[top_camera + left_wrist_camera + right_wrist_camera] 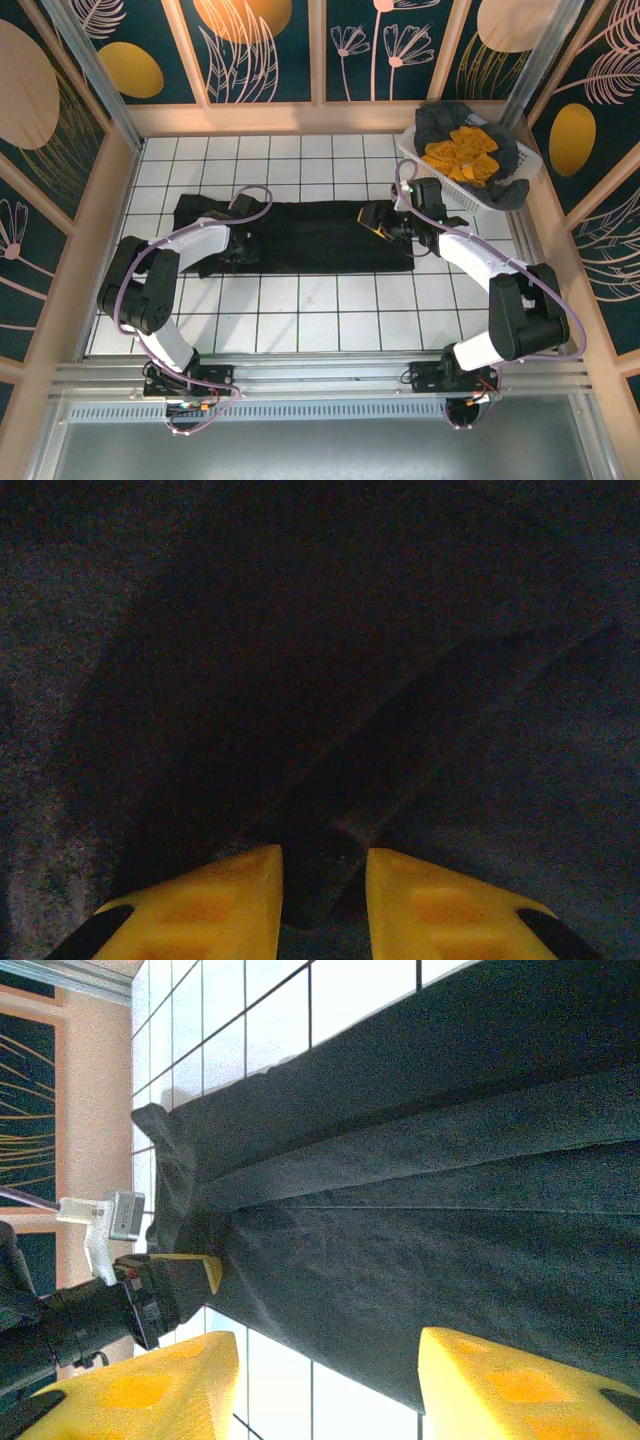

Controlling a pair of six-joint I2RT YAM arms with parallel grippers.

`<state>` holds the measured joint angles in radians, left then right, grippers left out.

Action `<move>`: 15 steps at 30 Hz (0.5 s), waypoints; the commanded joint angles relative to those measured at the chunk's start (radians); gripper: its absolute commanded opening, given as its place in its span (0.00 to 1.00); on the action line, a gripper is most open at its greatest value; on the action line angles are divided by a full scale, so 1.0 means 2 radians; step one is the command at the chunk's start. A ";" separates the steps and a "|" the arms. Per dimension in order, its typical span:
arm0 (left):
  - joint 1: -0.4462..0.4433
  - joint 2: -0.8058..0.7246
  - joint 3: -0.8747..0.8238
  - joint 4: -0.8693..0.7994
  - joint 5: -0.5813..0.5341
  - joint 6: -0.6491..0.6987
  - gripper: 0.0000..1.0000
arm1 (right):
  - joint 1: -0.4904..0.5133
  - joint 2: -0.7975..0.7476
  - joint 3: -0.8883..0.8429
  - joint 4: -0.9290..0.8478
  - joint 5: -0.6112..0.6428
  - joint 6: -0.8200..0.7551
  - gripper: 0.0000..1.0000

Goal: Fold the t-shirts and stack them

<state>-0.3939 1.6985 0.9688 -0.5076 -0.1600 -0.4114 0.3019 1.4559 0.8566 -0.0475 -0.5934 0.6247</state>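
One shirt in work, none stacked yet. Far left, the left end effector (238, 248) sits low on the left end of the black t-shirt (300, 240). Its wrist view shows the yellow fingers (230, 900) drawn close with a bunch of dark cloth between them, so it reads as closing on the shirt. The shirt lies flat on the tiled bench (300, 310) as a long narrow strip running left to right, and the right wrist view shows lengthwise layers. My read: the side folds are in and the crosswise folds are not yet done. The right end effector (378, 225) hangs over the strip's right part with its fingers about half open, nothing between them but the cloth below, not gripping. Far right at the back corner, the white basket (450, 185) holds a crumpled mustard-yellow shirt (465, 152) on top of a dark grey shirt (440, 122), both unfolded. Progress estimate: early, with the first shirt about half folded, two or more still to go, and no stack started.
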 commanded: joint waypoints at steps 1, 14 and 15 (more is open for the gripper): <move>-0.001 0.005 -0.010 0.006 -0.019 0.033 0.25 | -0.003 -0.005 -0.002 0.016 -0.007 0.005 0.51; -0.001 0.024 0.027 0.003 -0.046 0.043 0.01 | -0.003 -0.008 -0.004 0.008 -0.008 0.002 0.51; -0.001 0.022 0.031 -0.001 -0.046 0.042 0.00 | -0.003 -0.007 -0.004 0.008 -0.008 0.002 0.51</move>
<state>-0.3958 1.7336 0.9955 -0.4919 -0.2260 -0.3706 0.3016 1.4559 0.8566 -0.0479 -0.5961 0.6312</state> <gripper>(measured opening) 0.045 0.511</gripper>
